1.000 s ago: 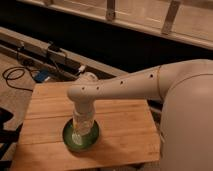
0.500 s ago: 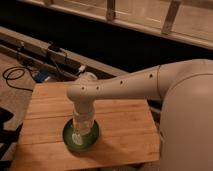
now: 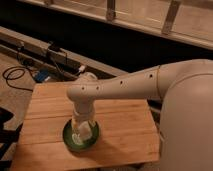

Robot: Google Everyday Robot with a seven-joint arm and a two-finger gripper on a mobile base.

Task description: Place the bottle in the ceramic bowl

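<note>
Camera view: over the last second the gripper's fingers have opened. The arm [image 3: 125,85] holds the same reach across the table [image 3: 120,125], and the gripper [image 3: 81,131] stays low over the bowl [image 3: 80,136], exactly where it hung a second ago. That stillness suggests the placing is at or near its end: the bottle has just been let go.

The bottle cannot be picked out for certain. A pale shape at the gripper's tip, inside the bowl's rim, may be the bottle or may be part of the gripper itself. The gripper is apart, not clamped on anything.

The bowl sits at about 7 o'clock on the table, near the front edge. It is round, shallow, glossy dark green, with only its rim showing around the gripper.

The table is bare wooden planks, warm tan, with lengthwise grain and visible seams. The arm is smooth, rounded, off-white plastic with a row of small dark holes along its side. Past the table at 10 o'clock, dark cables [image 3: 15,75] lie looped on the floor beside a long pale rail [image 3: 30,42].
</note>
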